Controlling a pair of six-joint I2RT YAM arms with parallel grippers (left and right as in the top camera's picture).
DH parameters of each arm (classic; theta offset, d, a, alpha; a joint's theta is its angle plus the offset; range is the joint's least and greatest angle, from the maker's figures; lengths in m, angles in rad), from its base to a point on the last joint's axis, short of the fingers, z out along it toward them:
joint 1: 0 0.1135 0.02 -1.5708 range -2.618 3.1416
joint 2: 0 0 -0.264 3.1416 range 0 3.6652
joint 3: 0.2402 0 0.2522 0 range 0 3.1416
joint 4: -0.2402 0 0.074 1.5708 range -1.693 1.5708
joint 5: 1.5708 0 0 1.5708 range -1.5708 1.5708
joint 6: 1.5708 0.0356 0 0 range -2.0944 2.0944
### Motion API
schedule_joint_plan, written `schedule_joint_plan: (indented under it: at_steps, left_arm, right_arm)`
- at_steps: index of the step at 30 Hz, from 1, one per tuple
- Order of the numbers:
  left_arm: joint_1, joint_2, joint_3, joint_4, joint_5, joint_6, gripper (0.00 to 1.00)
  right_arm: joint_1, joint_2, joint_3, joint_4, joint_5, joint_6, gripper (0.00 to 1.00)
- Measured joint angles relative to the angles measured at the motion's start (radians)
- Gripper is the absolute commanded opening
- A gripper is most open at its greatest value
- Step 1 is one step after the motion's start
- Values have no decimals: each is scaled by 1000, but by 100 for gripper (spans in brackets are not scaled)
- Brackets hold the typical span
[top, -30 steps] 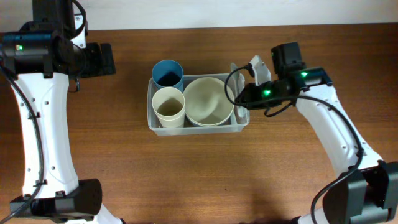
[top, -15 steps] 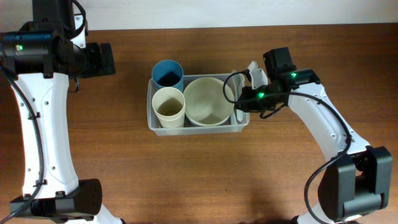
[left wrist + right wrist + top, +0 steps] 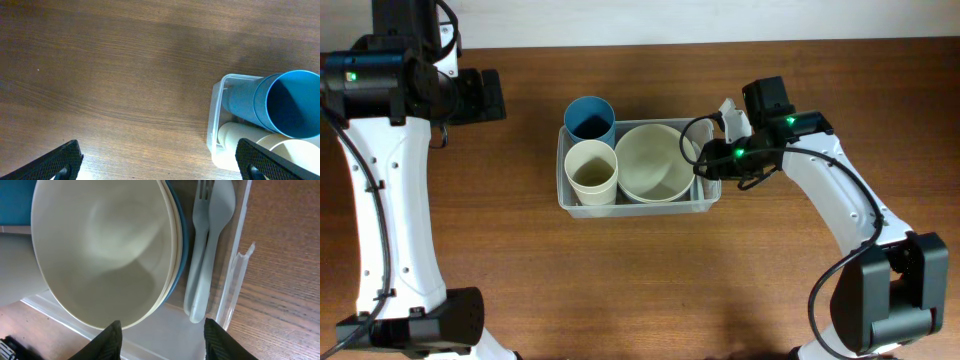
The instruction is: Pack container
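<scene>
The clear container (image 3: 640, 208) sits mid-table and holds a blue cup (image 3: 589, 117), a cream cup (image 3: 591, 172) and a cream bowl (image 3: 655, 162). In the right wrist view the cream bowl (image 3: 100, 245) rests in a blue bowl (image 3: 181, 240). Beside them a pale fork and spoon (image 3: 205, 250) lie along the container's end wall (image 3: 234, 285). My right gripper (image 3: 165, 342) hangs open over that end (image 3: 706, 163), nothing between its fingers. My left gripper (image 3: 160, 167) is wide open above bare wood, left of the container (image 3: 216, 115) and blue cup (image 3: 285, 102).
Brown wooden table all round the container. The left arm (image 3: 430, 90) stands at the far left, the right arm (image 3: 840, 200) reaches in from the right. A pale wall runs along the table's back edge.
My right gripper shifted a little left over the container's right end and its jaws went from shut to open. The left arm has not moved.
</scene>
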Motion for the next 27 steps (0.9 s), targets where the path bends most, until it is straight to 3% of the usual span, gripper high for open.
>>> schedule_joint_plan:
  at_steps: [6,11,19,27]
  left_arm:
    - [0,0,0,0,0,0,100]
    - [0,0,0,0,0,0,100]
    - [0,0,0,0,0,0,100]
    - [0,0,0,0,0,0,100]
  right_arm:
    - [-6,0,34,-79,3,-4,56]
    - [-60,0,226,-250,17,-32,63]
    - [-213,0,509,-544,240,-89,99]
    - [-252,0,526,-584,382,-106,99]
